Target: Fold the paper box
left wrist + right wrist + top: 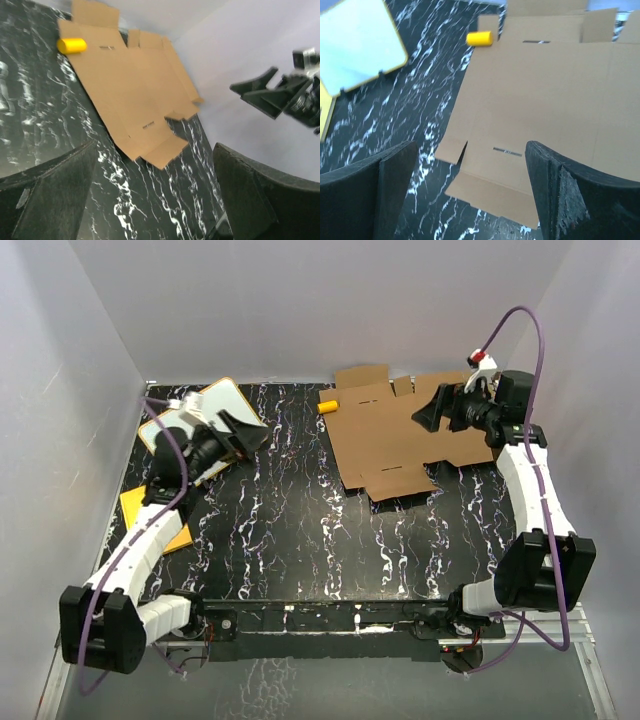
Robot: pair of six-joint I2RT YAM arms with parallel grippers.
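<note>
Paper box (405, 435): plain brown cardboard, a flat unfolded sheet with its flaps and slots spread out. It lies on the tabletop (300, 530) toward the far right corner, its far edge close to the back wall.
Yellow cylinder (328, 403): on its side at the cardboard's far left corner, touching it.
Right gripper (425, 408): fingers spread wide with nothing between them. It hangs over the right side of the cardboard, well clear of it.
Left gripper (250, 440): fingers spread wide too, empty, over the white board.
White board (225, 398): orange-rimmed, lying askew at the far left corner.
Orange-yellow sheet (140, 508): flat along the left edge, partly hidden by the left arm.
</note>
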